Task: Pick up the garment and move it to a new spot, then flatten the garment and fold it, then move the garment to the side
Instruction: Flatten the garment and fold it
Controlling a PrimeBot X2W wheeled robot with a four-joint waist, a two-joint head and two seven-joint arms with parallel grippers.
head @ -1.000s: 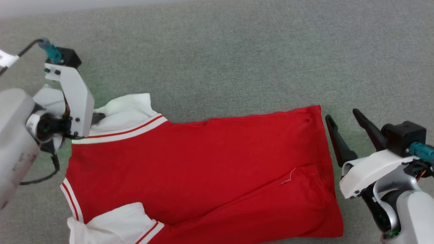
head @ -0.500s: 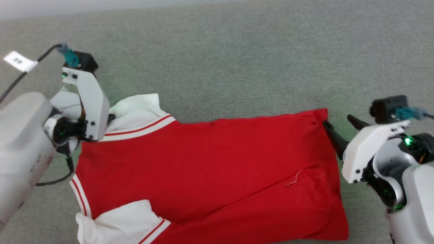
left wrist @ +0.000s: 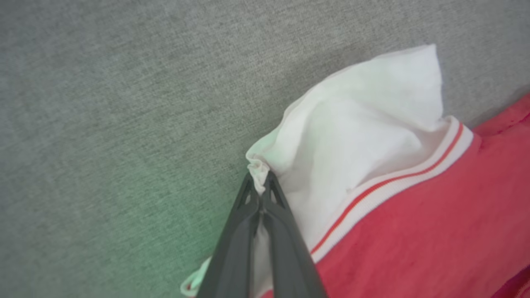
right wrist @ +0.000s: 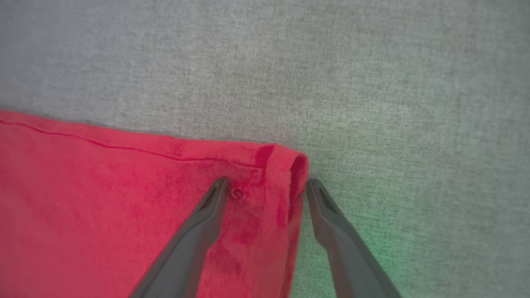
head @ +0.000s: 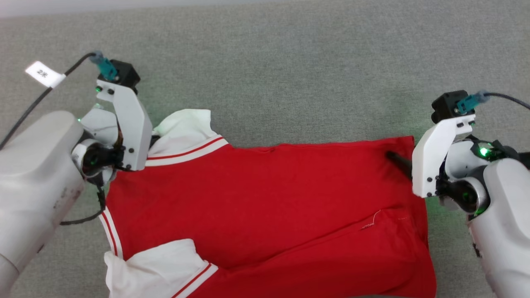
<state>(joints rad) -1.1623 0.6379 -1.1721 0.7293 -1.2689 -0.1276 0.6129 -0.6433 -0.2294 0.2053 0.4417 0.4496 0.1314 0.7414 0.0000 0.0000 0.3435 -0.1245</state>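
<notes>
Stretching lengthwise between the arms on the grey surface [head: 290, 62], the shirt [head: 265, 198] has its white sleeve [left wrist: 364, 116] pinched in the closed left fingers [left wrist: 259, 184], while the right fingers [right wrist: 268, 184] stand wide astride the opposite hem corner [right wrist: 292, 161], not yet gripping.

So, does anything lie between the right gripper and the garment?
Nothing. In the right wrist view the open right gripper straddles a red hem corner of the garment: one finger over the cloth, the other over the grey surface beside it.
</notes>
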